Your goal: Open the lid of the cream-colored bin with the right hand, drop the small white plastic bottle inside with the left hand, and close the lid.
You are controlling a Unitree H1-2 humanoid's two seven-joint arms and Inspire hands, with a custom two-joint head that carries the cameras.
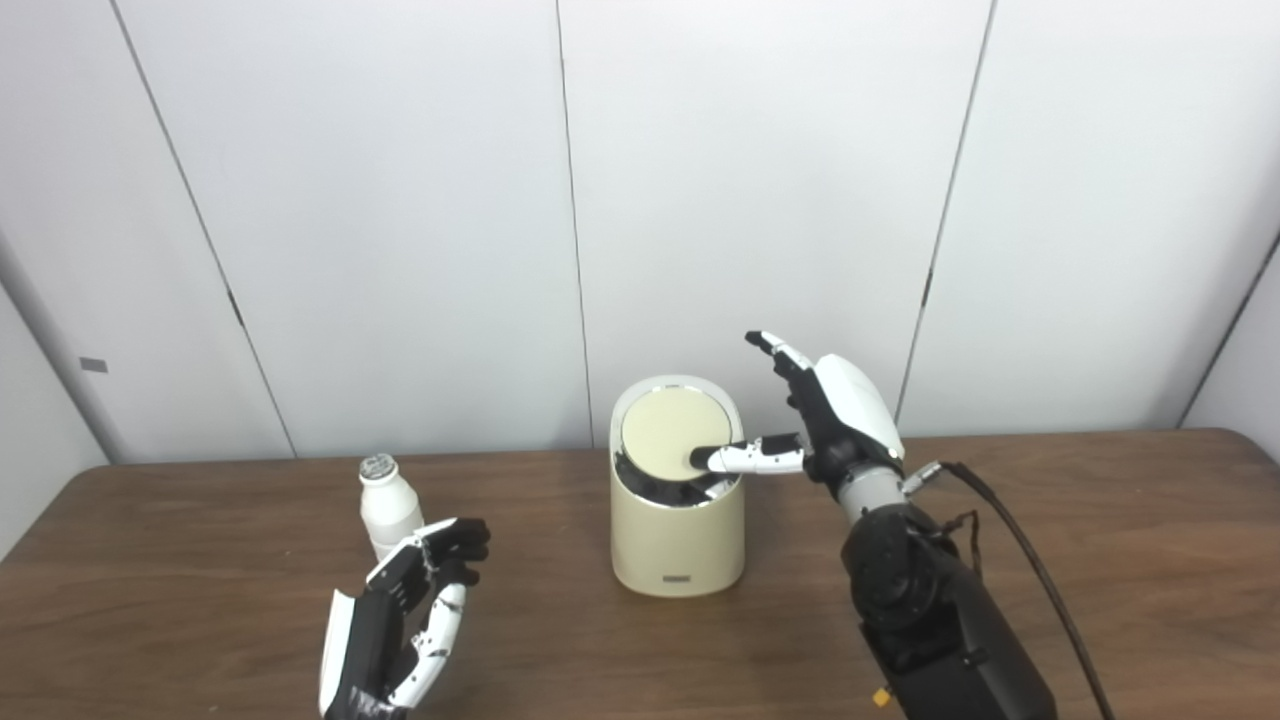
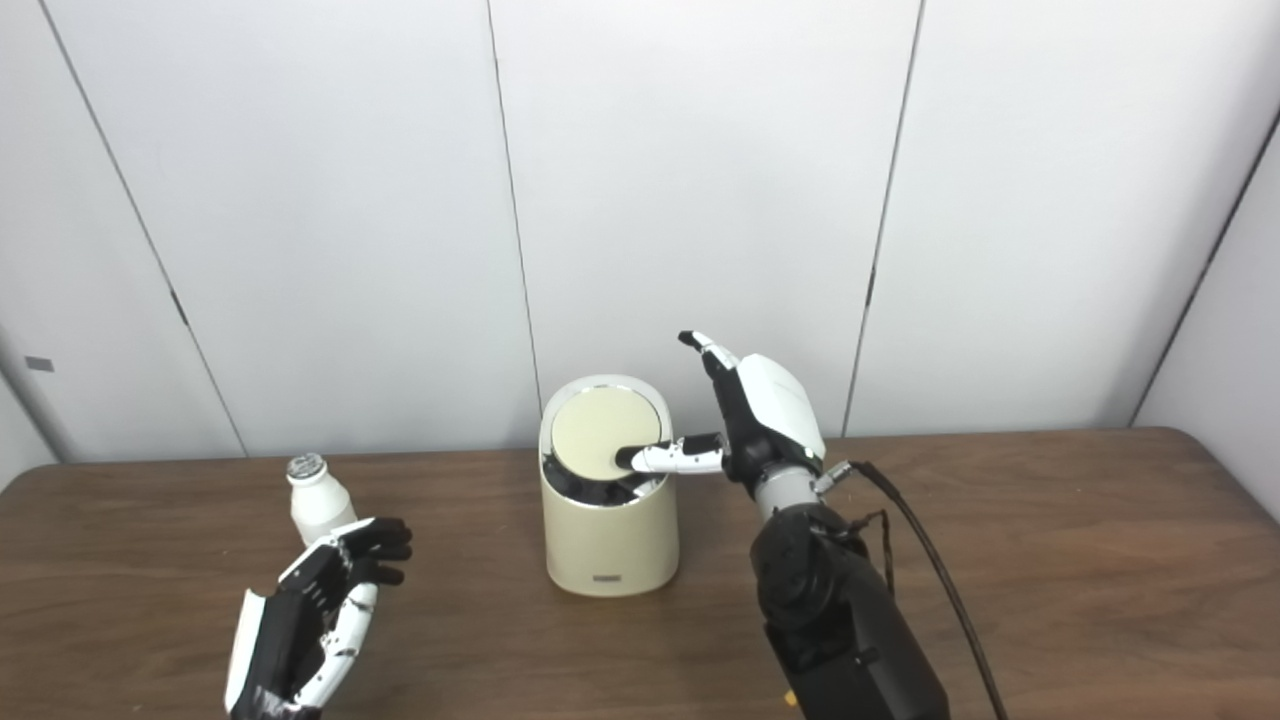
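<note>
In the left eye view, the right hand (image 1: 835, 415) is raised beside the upper right edge of the bin (image 1: 678, 530). It grasps nothing: its fingers are spread, the upper ones pointing up and away, while one finger (image 1: 745, 458) reaches sideways from the hand and rests its tip on the near right part of the lid (image 1: 672, 432). The lid is shut, and a shiny dark band shows below its front edge, just under that fingertip. The left hand (image 1: 410, 610) hovers low over the table (image 1: 1100, 560), well to the left of the bin, released, with its fingers loosely curled and apart. The bottle (image 1: 388, 505) stands upright just behind this hand's fingertips, on the far side; whether they touch it cannot be told.

In the right eye view, the right hand (image 2: 765, 410) again sits to the right of the bin (image 2: 608, 535), one finger laid across onto the shut lid (image 2: 603, 430). The left hand (image 2: 315, 600) holds nothing, fingers slack. The bottle (image 2: 318, 505) stands just beyond and slightly left of that hand, well apart from the bin. A black cable (image 2: 930, 570) trails from the right wrist down across the table.
</note>
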